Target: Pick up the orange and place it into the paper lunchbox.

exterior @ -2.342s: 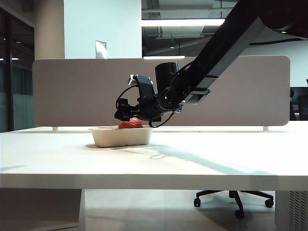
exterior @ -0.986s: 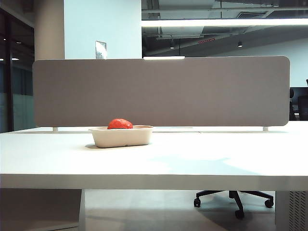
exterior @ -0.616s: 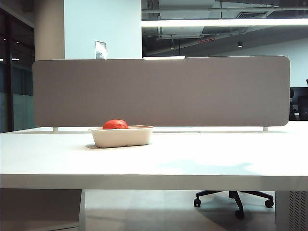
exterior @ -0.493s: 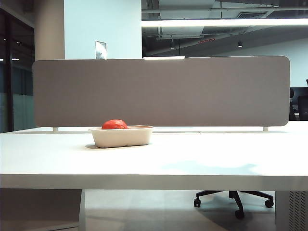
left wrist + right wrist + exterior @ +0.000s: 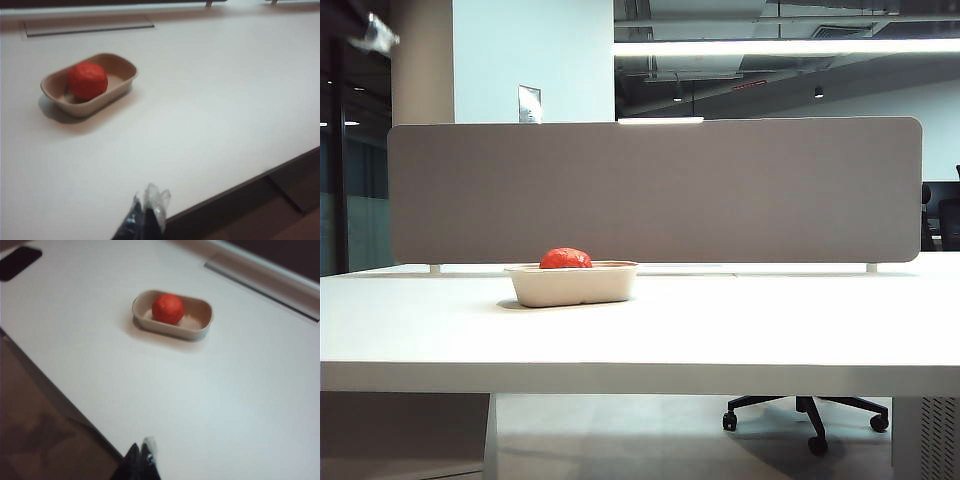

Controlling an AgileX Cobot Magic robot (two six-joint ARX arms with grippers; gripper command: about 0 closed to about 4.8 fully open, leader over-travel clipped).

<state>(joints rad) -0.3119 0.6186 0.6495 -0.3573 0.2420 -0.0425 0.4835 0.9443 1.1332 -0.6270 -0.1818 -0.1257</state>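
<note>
Orange [image 5: 566, 258] is sitting inside the paper lunchbox [image 5: 572, 284], toward its left end, on the bench [image 5: 720, 330], so placing looks done; nothing seems left exc. parking arms. Left tool [image 5: 145, 220] and right tool [image 5: 141, 460] are hanging well apart from the box, near bench's front edge, both pinched closed, carrying nothing.

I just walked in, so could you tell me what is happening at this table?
Nothing is being handled right now. The orange sits inside the paper lunchbox on the white table, toward one end of it. Both arms are pulled well back: the left gripper and right gripper hang near the table's edge, fingers together and holding nothing. The placement looks done.
</note>
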